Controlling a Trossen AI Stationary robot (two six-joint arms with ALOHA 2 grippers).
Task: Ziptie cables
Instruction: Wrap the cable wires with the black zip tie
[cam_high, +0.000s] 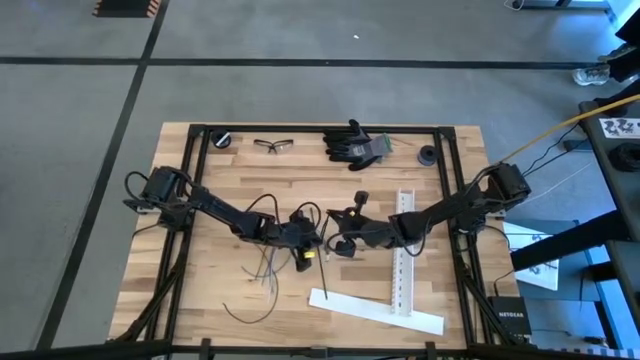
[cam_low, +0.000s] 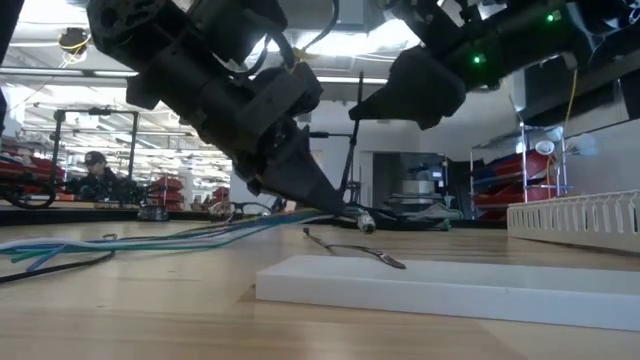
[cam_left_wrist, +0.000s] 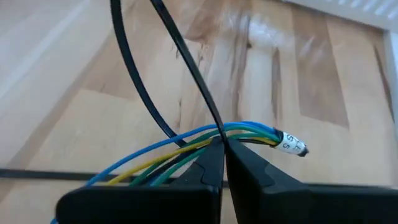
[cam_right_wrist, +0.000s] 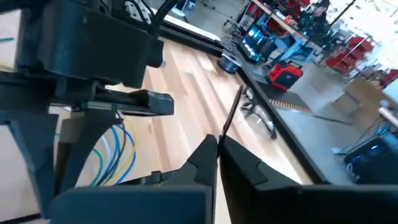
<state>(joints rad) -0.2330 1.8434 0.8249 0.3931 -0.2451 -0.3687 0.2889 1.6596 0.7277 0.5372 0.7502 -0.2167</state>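
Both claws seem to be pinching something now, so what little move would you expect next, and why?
Probably the right gripper pulls its ziptie end away to tighten the loop. The left gripper is shut on the ziptie, with the cables behind its fingertips, and the right is shut on the strip's end.

We see a counter (cam_high: 240, 175) of pale planked wood, its grain plain and its finish matt. The cables (cam_left_wrist: 186, 146) look smooth in glossy plastic sheathing, one end under a white paper-like label (cam_left_wrist: 290, 143). The ziptie (cam_left_wrist: 186, 56) is slick black plastic. The white strips (cam_low: 450, 285) look like matt plastic. The gloves (cam_high: 355, 145) look like knitted cloth.
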